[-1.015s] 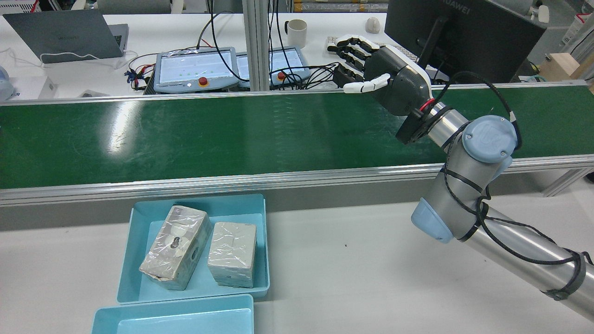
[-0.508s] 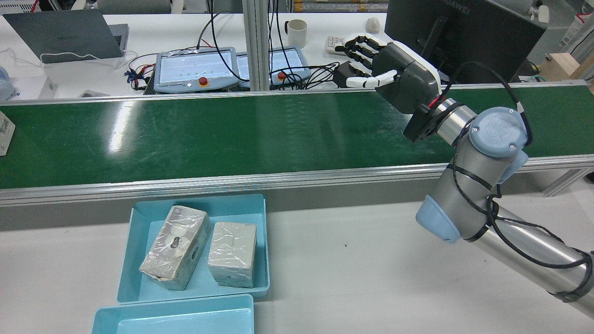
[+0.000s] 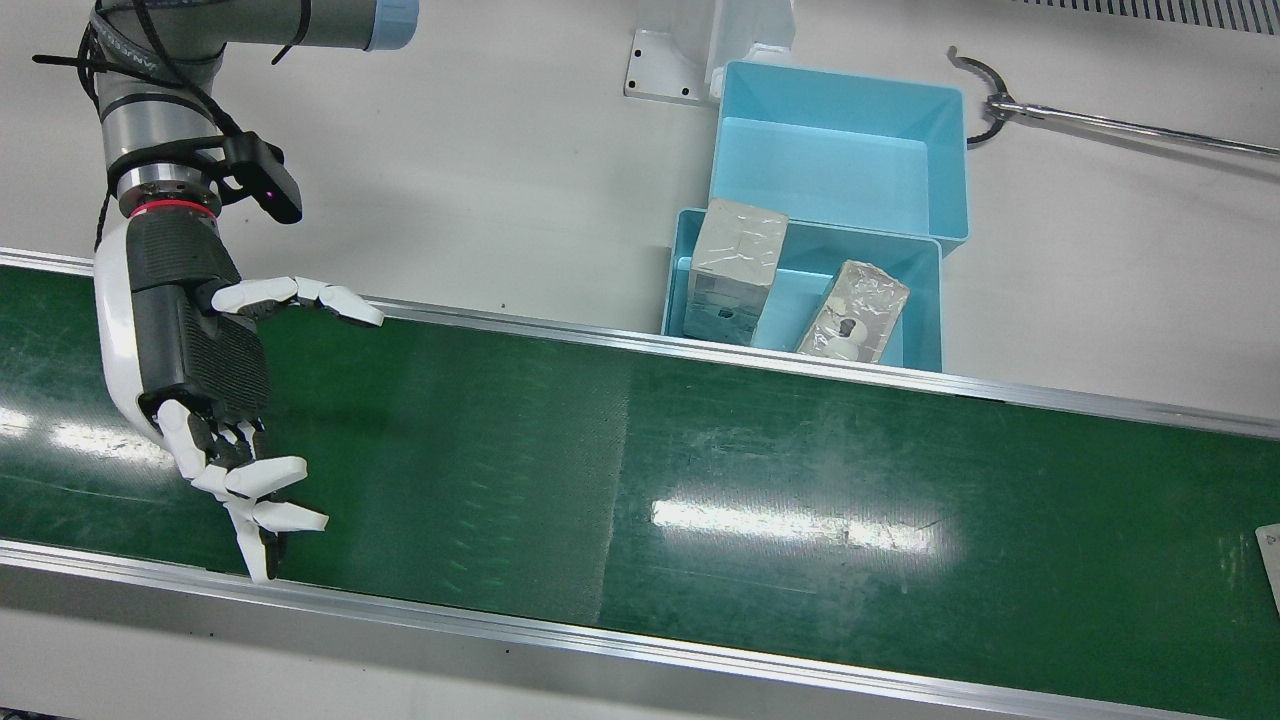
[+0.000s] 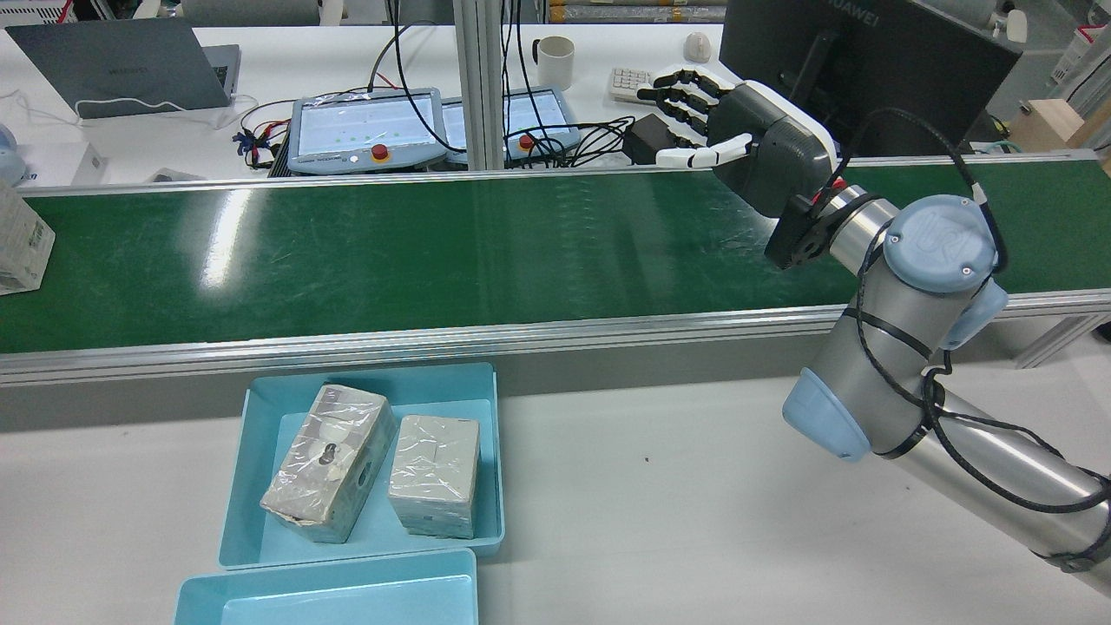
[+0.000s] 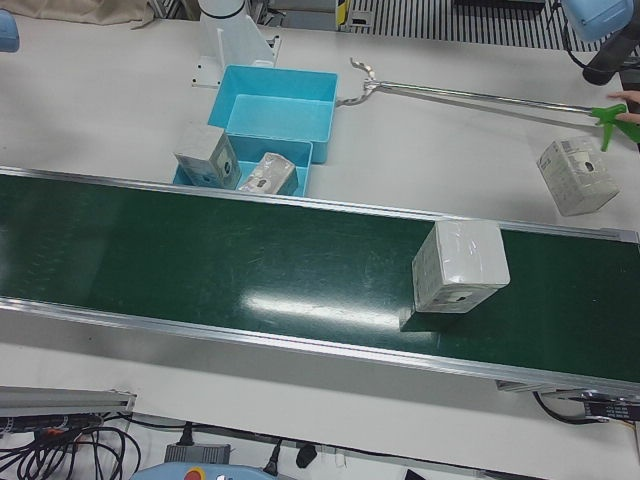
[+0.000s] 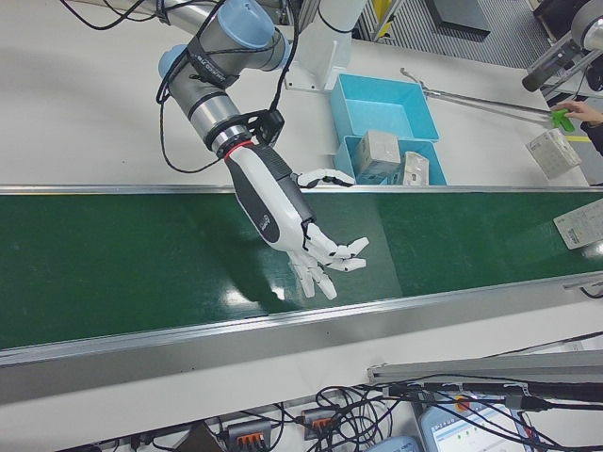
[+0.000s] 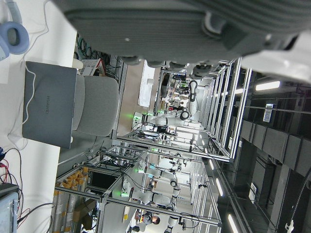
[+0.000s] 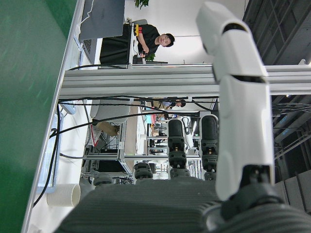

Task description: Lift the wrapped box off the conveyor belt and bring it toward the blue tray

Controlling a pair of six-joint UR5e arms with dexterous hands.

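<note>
A wrapped box rides the green conveyor belt; it shows at the left edge of the rear view and barely at the right edge of the front view. My right hand hovers open over the belt's other end, fingers spread, holding nothing, far from the box. The blue tray sits beside the belt's near rail and holds two wrapped boxes. The left hand view shows only a strip of my left hand's dark palm, its fingers hidden.
An empty second blue tray adjoins the first. A long reacher tool lies on the table, a person's hand at its green handle. Another wrapped box rests on the table. Laptop, screens and cables lie beyond the belt.
The wrapped box has come into the rear view on the belt from the left edge. My right hand has drifted slightly to the right, still open.
</note>
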